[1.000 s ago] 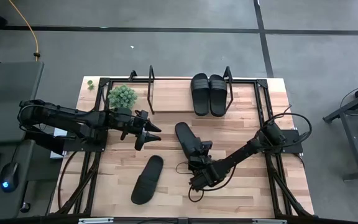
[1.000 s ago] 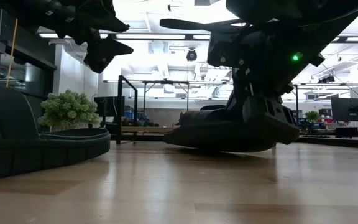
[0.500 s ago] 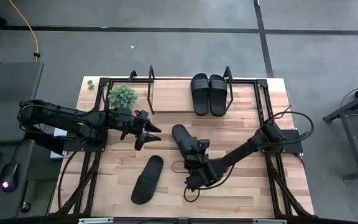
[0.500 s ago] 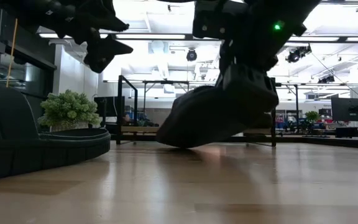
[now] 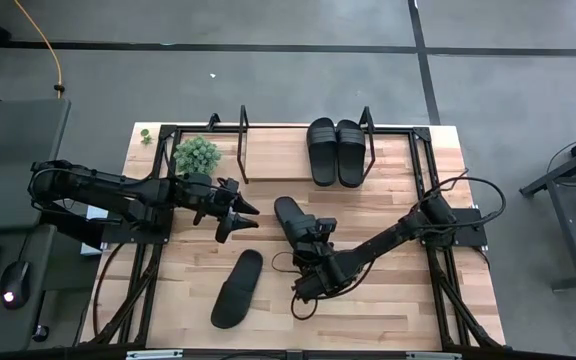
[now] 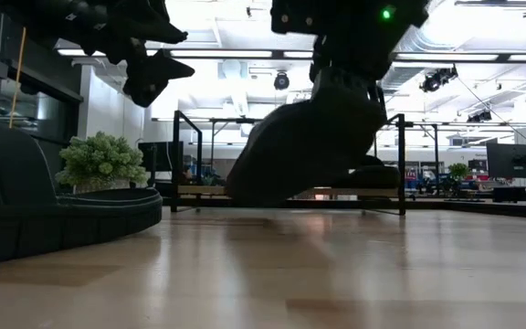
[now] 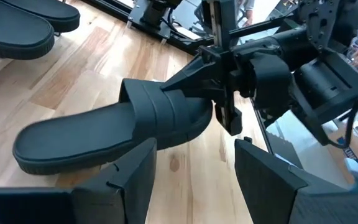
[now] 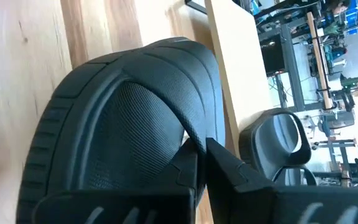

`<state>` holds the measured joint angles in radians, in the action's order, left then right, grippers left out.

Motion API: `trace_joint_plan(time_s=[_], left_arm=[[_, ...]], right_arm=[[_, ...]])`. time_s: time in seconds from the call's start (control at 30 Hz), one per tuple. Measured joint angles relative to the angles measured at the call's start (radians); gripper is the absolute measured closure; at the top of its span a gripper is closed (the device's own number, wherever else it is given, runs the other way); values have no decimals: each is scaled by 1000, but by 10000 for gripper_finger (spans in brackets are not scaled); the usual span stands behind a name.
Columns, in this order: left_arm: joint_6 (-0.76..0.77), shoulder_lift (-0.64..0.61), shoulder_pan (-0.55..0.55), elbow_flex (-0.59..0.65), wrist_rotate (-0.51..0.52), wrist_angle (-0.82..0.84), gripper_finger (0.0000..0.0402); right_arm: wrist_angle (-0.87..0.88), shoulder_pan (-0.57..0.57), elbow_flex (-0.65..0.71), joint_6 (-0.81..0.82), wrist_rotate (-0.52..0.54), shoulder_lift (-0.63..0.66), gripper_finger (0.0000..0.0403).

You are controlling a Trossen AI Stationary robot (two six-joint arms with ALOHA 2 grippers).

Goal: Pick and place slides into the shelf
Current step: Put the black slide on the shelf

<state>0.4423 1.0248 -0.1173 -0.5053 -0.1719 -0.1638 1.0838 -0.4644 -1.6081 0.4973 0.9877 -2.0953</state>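
Observation:
Several black slides show. Two stand side by side on the shelf [image 5: 278,160], a light wood board with black wire end frames, at its right end [image 5: 335,150]. One lies flat on the table near the front edge [image 5: 236,288]. My right gripper [image 5: 315,248] is shut on another slide [image 5: 288,215] at the table's middle. My left gripper [image 5: 240,217] hovers open to that slide's left, above the table, with its fingers [image 7: 135,180] pointing at it. My right gripper holds the slide by its wide strap [image 8: 166,93], pinched with one finger [image 8: 225,163] under the strap and the other outside it. The fingers come from the table's near right side, slanting down. The slide [image 6: 290,146] is lifted off the table and tilted.
A small green potted plant [image 5: 196,153] stands at the shelf's left end. The left part of the shelf board [image 5: 273,150] is bare. Black frame rails and cables [image 5: 423,180] run along the table's sides.
My right gripper has risen and moved toward the table's far edge and a little left, keeping its hold. The slide has come off the table, tipped up and shifted toward the shelf.

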Motion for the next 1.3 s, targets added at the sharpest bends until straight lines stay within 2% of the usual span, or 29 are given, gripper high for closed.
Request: trace_joint_plan(time_s=[0.33,0.57,0.87,1.13,1.3], left_arm=[[0,0,0,0,-31,0,202],[-22,-11,0,0,-29,-14,202],[-94,-103,0,0,-18,-19,202],[-150,-184,0,0,70,10,202],[-189,-208,0,0,126,8,202]], right_arm=[[71,0,-65,0,8,0,403],[129,11,-104,0,55,0,403],[174,105,-108,-11,61,0,403],[152,194,-108,-120,70,0,403],[54,255,-108,-240,103,0,403]])
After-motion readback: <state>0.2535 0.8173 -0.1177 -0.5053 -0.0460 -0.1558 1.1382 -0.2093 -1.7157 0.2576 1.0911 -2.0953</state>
